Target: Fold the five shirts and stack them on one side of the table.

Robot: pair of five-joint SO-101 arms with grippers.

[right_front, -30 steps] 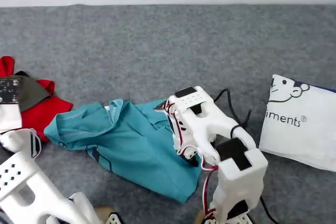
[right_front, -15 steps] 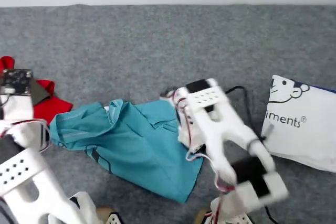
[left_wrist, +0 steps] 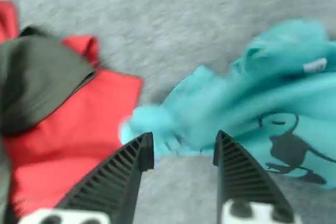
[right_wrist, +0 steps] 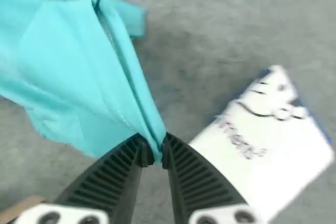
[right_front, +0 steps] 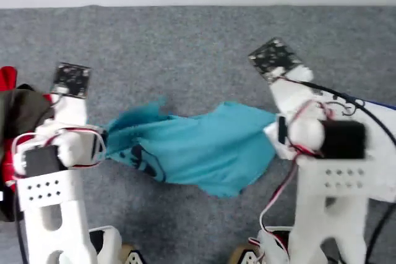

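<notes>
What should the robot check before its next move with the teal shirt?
1. Right pincer shut on teal shirt: ok.
2. Left pincer gripping it: not ok, open.
3. Teal shirt flat: not ok, bunched.
4. Teal shirt apart from red shirt: cannot tell.
5. Dark shirt lying on red shirt: ok.

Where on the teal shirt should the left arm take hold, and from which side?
Probably the bunched end of the teal shirt beside the red shirt, from that side. It lies stretched, its far edge pinched in the right end effector, and the lump sits ahead of the open left end effector.
</notes>
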